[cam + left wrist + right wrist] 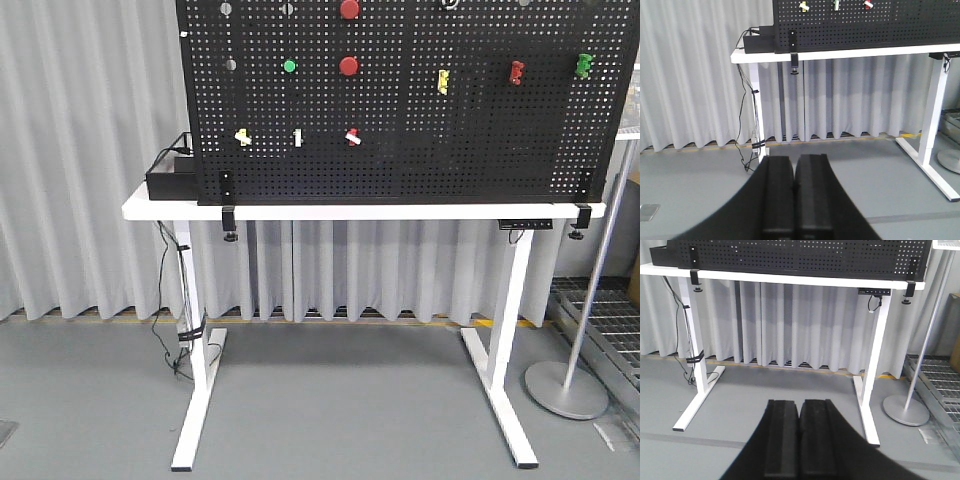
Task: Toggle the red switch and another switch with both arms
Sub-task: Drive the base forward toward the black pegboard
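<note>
Left gripper [795,192] and right gripper [800,437] clenched empty; red switch [352,137] sits right of yellow switch [243,137] (front view's centre-left), well ahead, above.

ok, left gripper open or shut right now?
Shut. In the left wrist view the left gripper has its two black fingers pressed together, with no gap and nothing held between them.

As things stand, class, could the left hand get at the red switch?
Probably not yet: the left hand, shut, sits well back from the red switch; only open floor lies between.
</note>
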